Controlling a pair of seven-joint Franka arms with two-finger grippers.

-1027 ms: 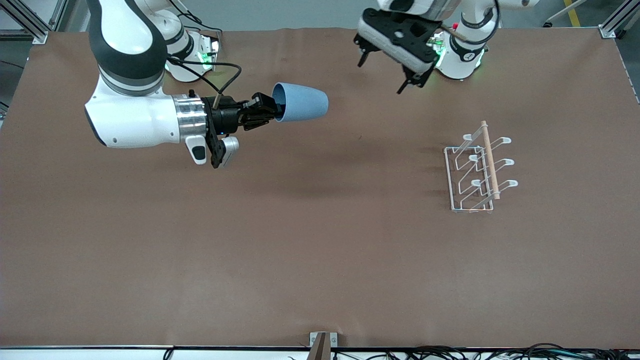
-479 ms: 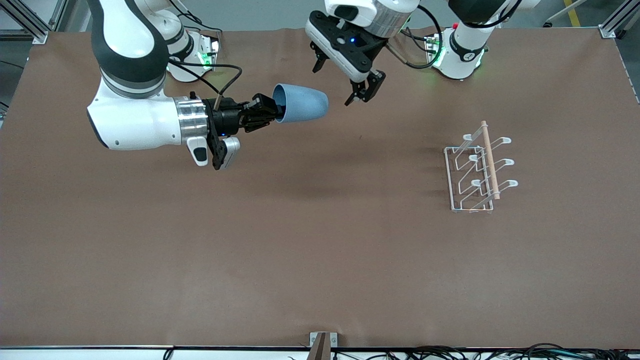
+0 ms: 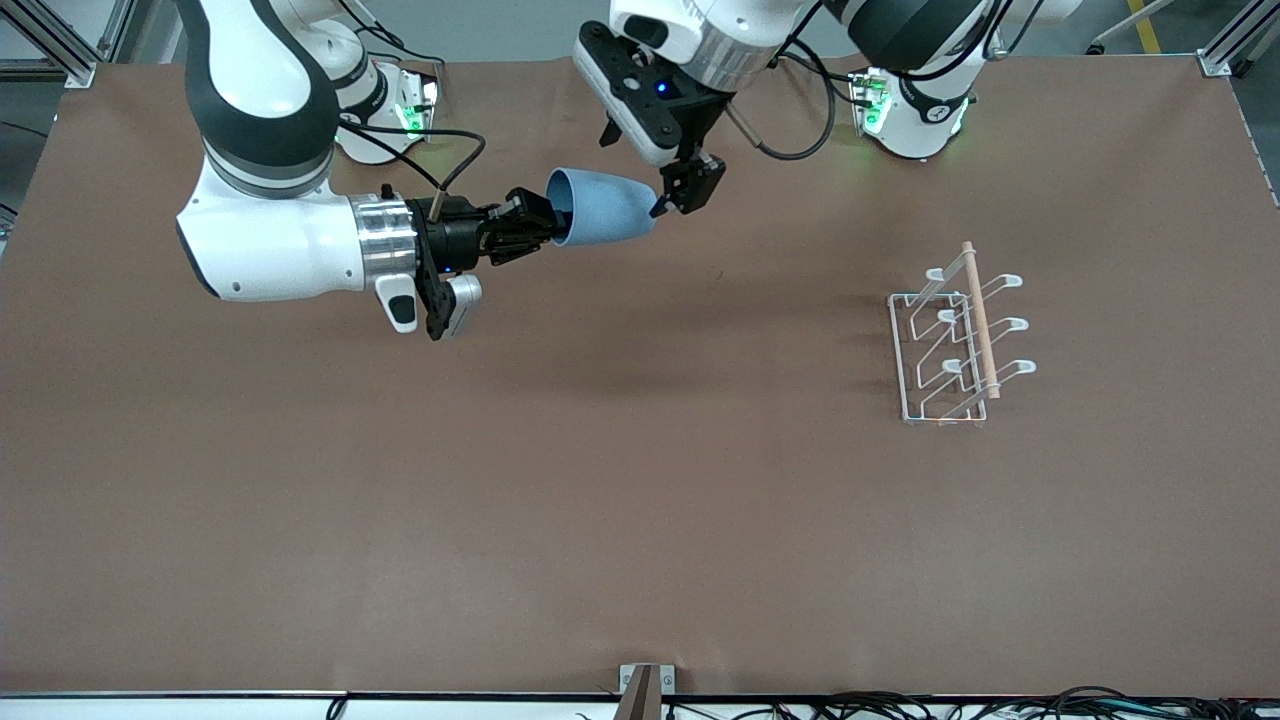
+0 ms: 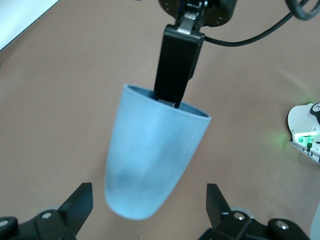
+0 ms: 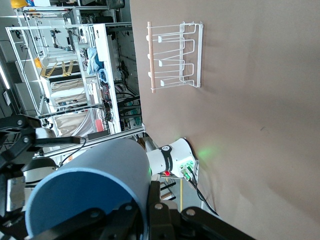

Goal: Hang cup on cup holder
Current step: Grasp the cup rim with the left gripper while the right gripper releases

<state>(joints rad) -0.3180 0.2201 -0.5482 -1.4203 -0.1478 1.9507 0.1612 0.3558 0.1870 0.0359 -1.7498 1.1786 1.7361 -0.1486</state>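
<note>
Front view, scanned from the right arm's end of the table: the right gripper (image 3: 540, 222) is clamped on the rim of the cup (image 3: 603, 206), one finger inside the mouth, holding it on its side in the air over the table's edge nearest the robot bases, base pointing toward the left arm's end. A second ago the left gripper (image 3: 645, 175) hung by its own base, well apart from the cup. It has since swung across, and its spread fingers now sit around the cup's closed end. The left wrist view confirms this: the cup's base hangs between the two fingertips (image 4: 80, 202), with a gap showing on each side, so nothing is gripped there yet. The cup itself has not moved in that time.

This looks like the start of a handover, since the holder (image 3: 955, 340) stands toward the left arm's end of the table, well apart from the cup, with every prong bare. Judged from that, the hanging has not begun; the left gripper must first close on the cup before the right lets go.
</note>
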